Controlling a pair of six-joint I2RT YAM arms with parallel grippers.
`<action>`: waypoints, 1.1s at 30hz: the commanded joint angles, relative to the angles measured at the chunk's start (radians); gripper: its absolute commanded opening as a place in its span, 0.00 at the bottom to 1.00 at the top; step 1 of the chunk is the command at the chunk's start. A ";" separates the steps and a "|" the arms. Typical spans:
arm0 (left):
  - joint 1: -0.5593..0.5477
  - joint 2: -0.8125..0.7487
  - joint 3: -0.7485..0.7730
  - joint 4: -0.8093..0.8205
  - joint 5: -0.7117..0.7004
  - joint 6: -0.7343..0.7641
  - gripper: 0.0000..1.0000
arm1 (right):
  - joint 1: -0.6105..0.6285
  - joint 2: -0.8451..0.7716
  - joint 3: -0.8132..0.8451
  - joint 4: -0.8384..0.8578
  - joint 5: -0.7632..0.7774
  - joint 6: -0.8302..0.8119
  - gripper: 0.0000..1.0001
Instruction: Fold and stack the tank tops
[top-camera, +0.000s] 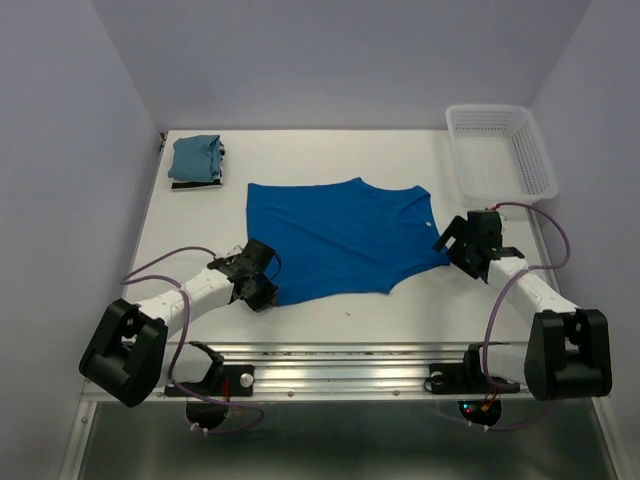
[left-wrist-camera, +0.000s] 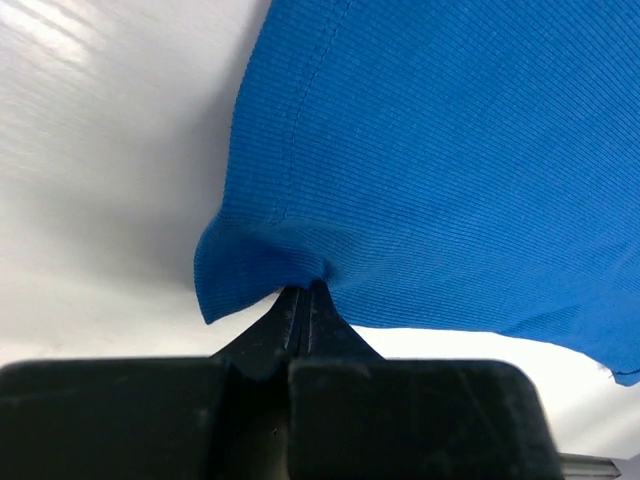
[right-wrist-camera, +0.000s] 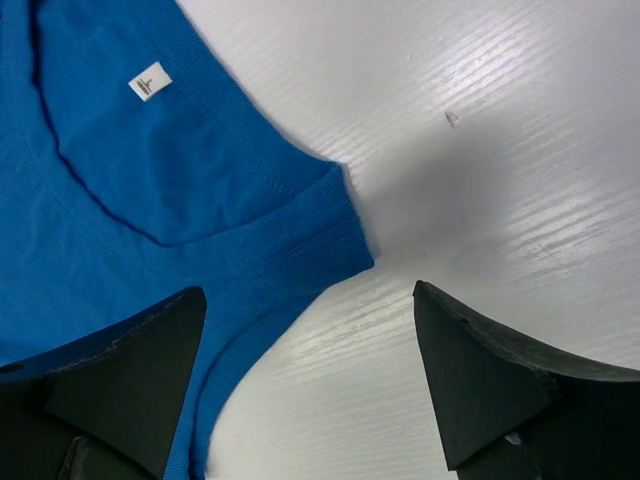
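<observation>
1. We see the blue top (top-camera: 340, 235) spread flat at the centre of the tabletop (top-camera: 200, 230).
2. Our left tool (left-wrist-camera: 305, 295) is clamped on its 7 o'clock hem corner, puckering the cloth.
3. Our right tool (right-wrist-camera: 309, 292) stands apart over a strap end at 4 o'clock.
4. The teal top (top-camera: 195, 157) lies folded at 10 o'clock, and the basket (top-camera: 508, 190) is at 2 o'clock.

You see the royal blue tank top (top-camera: 340, 235) spread flat in the centre, near-left corner puckered; teal tank top (top-camera: 195, 157) sits folded far left
</observation>
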 joint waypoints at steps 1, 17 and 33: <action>-0.002 -0.032 -0.008 -0.099 -0.068 0.017 0.00 | -0.007 0.015 -0.029 0.057 -0.047 -0.013 0.89; -0.003 -0.063 -0.019 -0.053 -0.043 0.020 0.00 | -0.007 0.101 -0.065 0.114 -0.092 -0.013 0.30; 0.012 -0.072 0.104 -0.032 -0.005 0.114 0.00 | -0.007 0.058 0.017 0.078 -0.126 -0.069 0.01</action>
